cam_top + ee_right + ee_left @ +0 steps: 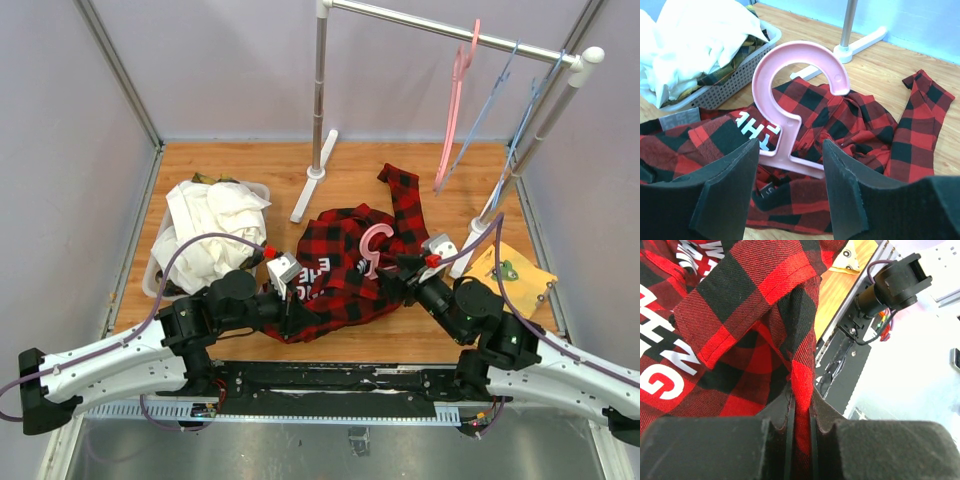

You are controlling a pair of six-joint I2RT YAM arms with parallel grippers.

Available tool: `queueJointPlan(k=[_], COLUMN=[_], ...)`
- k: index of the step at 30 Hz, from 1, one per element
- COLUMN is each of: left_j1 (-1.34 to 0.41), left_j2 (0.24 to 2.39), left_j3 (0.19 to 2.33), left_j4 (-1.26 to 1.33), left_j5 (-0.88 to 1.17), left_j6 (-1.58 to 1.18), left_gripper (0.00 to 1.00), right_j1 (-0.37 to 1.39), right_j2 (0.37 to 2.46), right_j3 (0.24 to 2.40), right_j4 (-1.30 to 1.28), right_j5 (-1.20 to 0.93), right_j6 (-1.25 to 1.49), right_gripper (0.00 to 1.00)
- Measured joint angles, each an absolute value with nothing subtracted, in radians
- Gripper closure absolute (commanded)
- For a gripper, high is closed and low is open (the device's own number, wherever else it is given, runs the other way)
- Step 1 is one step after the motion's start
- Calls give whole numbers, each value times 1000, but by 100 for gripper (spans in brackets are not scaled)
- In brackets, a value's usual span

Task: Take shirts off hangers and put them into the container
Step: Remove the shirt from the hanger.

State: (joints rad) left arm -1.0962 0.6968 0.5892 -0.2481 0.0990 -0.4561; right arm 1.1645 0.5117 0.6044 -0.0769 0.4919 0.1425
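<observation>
Wooden tabletop [350, 165], pale lilac walls [200, 70] all round. Left gripper [800, 440] pinches the red plaid shirt [340, 280]; right gripper [790, 175] sits released, pink hanger [790, 100] just ahead.

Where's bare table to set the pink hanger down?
Free: back strip of table between basket and rack foot; wood between that foot and red sleeve. Crowded: centre under the plaid shirt, right side by the yellow cloth.
</observation>
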Motion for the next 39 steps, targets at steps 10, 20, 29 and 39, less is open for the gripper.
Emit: queueJointPlan(k=[10, 20, 29, 39], left_j1=[-1096, -1096, -1096, -1096], left_j2=[694, 683, 686, 860], left_j3=[590, 620, 677, 763], left_j4=[-241, -263, -286, -279], left_j5=[121, 102, 78, 58], left_j6=[-452, -449, -450, -477], left_gripper=[100, 85, 30, 35], right_j1=[1151, 1131, 1126, 1126], right_j2=[661, 713, 670, 677], right_j3=[597, 597, 556, 550], right_j4=[32, 109, 130, 128], right_j5=[510, 532, 506, 385], right_j6=[207, 269, 231, 123], right_gripper=[52, 99, 99, 99])
